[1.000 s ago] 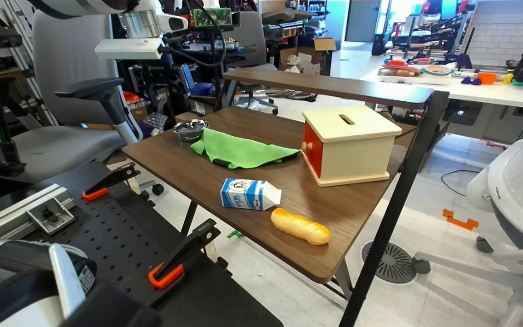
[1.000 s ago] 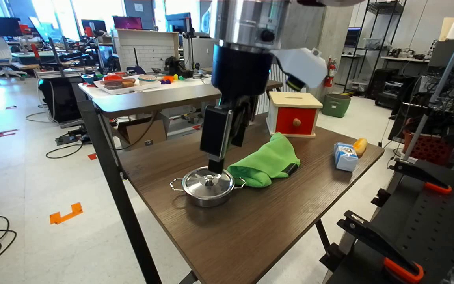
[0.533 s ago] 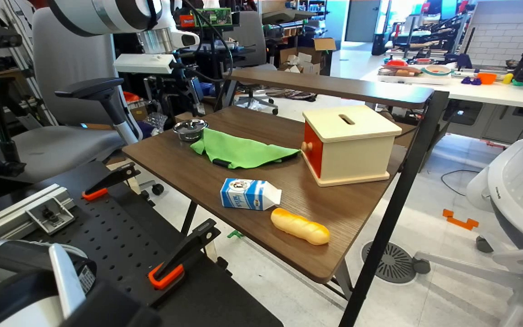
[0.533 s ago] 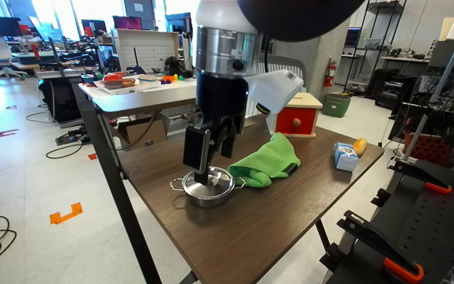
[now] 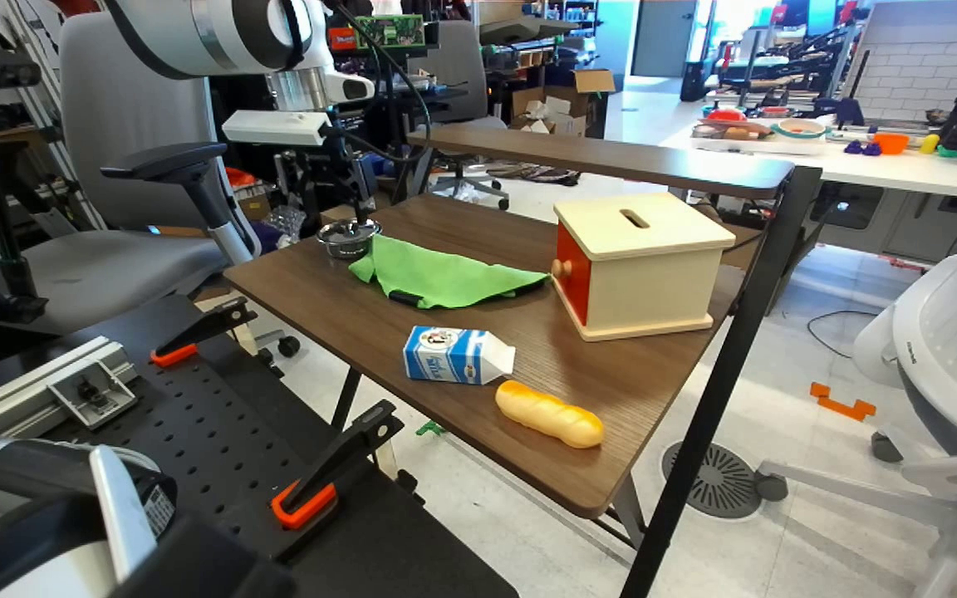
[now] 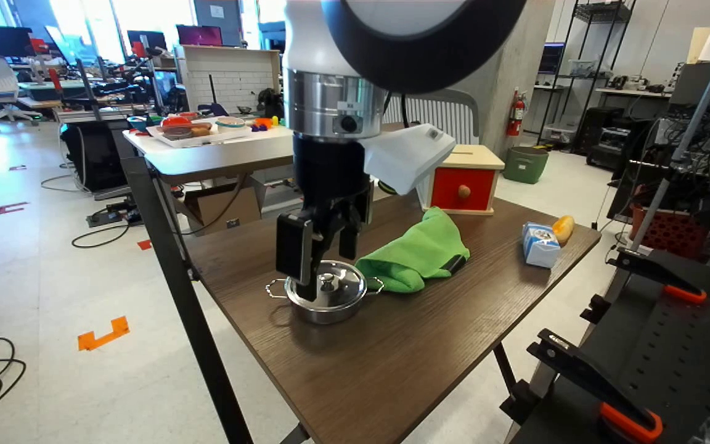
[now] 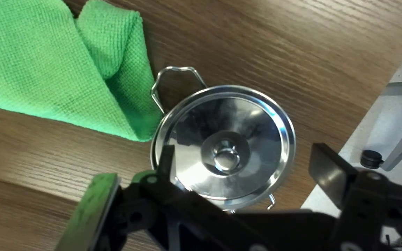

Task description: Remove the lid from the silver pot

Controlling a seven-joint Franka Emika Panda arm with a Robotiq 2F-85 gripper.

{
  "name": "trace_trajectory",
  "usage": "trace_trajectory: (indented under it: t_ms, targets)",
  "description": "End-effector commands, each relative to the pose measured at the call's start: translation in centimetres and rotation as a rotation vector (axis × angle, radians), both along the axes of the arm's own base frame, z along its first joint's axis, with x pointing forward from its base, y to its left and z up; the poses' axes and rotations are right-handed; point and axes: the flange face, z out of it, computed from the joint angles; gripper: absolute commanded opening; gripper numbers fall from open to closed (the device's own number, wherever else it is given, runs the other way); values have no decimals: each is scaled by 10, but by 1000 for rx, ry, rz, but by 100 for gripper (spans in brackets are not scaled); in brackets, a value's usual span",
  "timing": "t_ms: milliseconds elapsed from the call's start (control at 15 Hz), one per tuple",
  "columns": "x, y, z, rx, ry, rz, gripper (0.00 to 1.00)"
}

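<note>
Silver metal, the small round lid knob [image 7: 226,159] could slip our parted, empty jaws if we pinch high.

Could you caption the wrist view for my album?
From the wrist: open gripper above a lidded silver pot, green cloth beside it.

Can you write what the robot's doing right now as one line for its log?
gripper: open, over lid | lid: on silver pot | green cloth: beside silver pot | lid removal: not done
</note>
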Motion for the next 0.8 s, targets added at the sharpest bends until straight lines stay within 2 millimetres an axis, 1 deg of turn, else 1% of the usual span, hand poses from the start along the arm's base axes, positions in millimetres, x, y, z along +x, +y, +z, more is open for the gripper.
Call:
trace_trajectory:
  t_ms: [0,67,400,600,667,733]
  targets:
    - [10,7,-4,-15,11,-5,71]
    - [12,6,-5,-12,15,-7,71]
    - [14,5,-10,-12,25,-8,31]
    - [16,4,-9,-21,31,-6,9]
    - [16,2,-8,-23,32,-7,3]
    - [16,1,-6,-26,33,-7,1]
